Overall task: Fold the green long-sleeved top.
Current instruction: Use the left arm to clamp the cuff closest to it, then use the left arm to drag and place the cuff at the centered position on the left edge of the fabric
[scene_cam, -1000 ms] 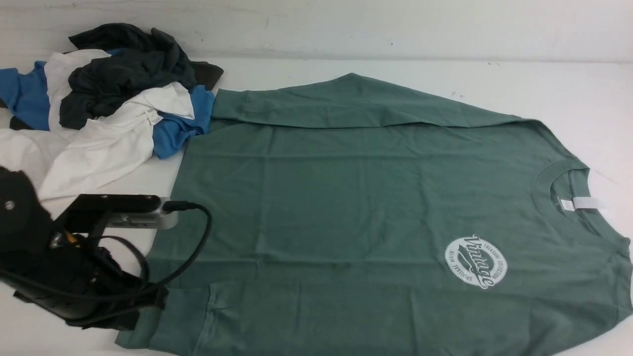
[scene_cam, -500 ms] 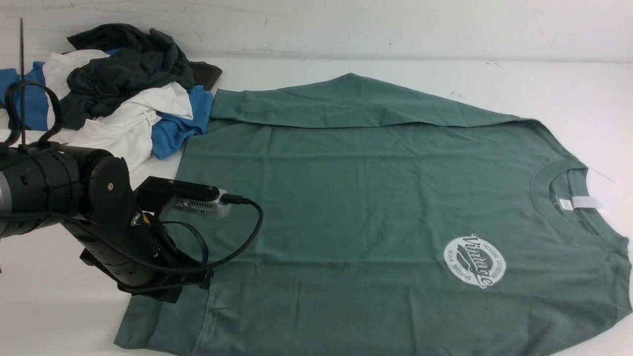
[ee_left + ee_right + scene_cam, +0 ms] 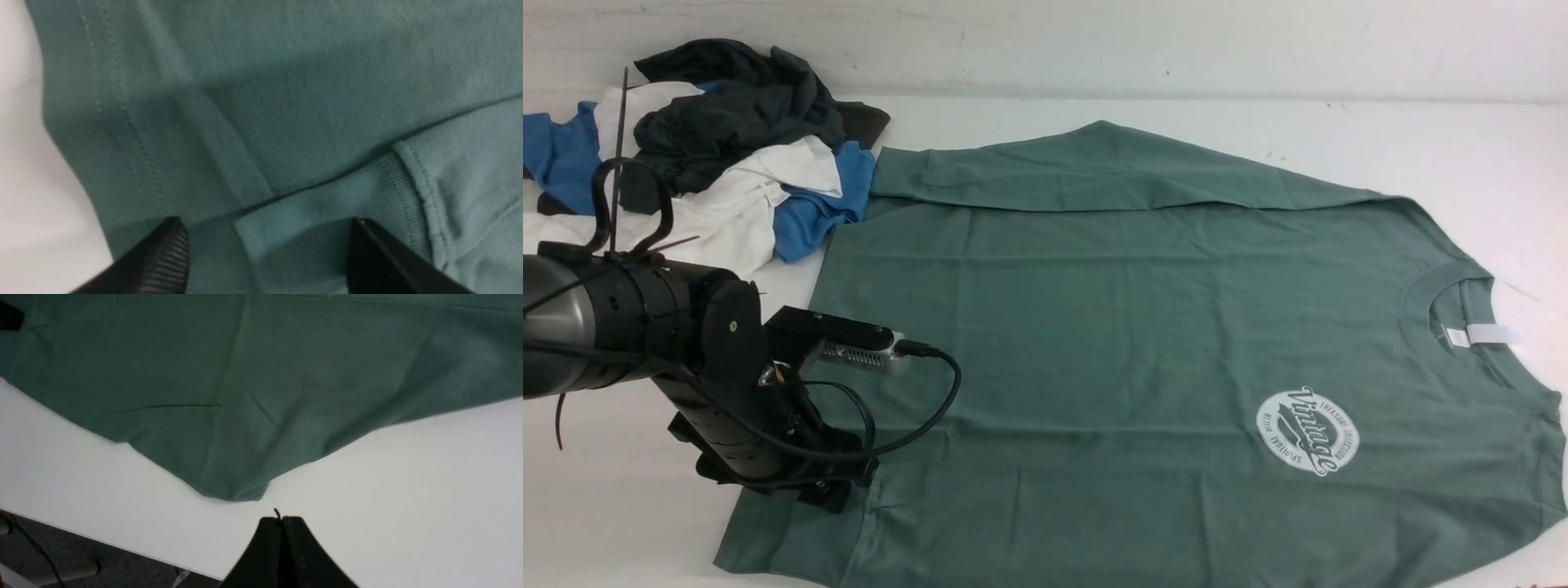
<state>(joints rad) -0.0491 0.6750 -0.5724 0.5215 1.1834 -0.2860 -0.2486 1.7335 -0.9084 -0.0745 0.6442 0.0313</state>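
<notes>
The green long-sleeved top (image 3: 1111,327) lies flat on the white table, crew neck and white tag (image 3: 1486,335) to the right, hem to the left, round white logo (image 3: 1307,430) facing up. Both sleeves are folded in over the body. My left gripper (image 3: 840,488) hangs low over the near left corner by the hem. In the left wrist view this gripper (image 3: 265,232) is open, and the ribbed sleeve cuff (image 3: 310,204) lies flat between its fingers (image 3: 169,253), unpinched. My right gripper (image 3: 281,519) is shut and empty above bare table, just short of the top's near edge (image 3: 233,490).
A heap of dark charcoal, white and blue garments (image 3: 711,155) sits at the back left, touching the green top's far corner. In the right wrist view the table's near edge (image 3: 122,549) runs close by, with floor below. A wall bounds the far side.
My left arm has swung in from the left edge to over the top's near left corner. Its jaws went from shut to wide open. The top has not moved.
</notes>
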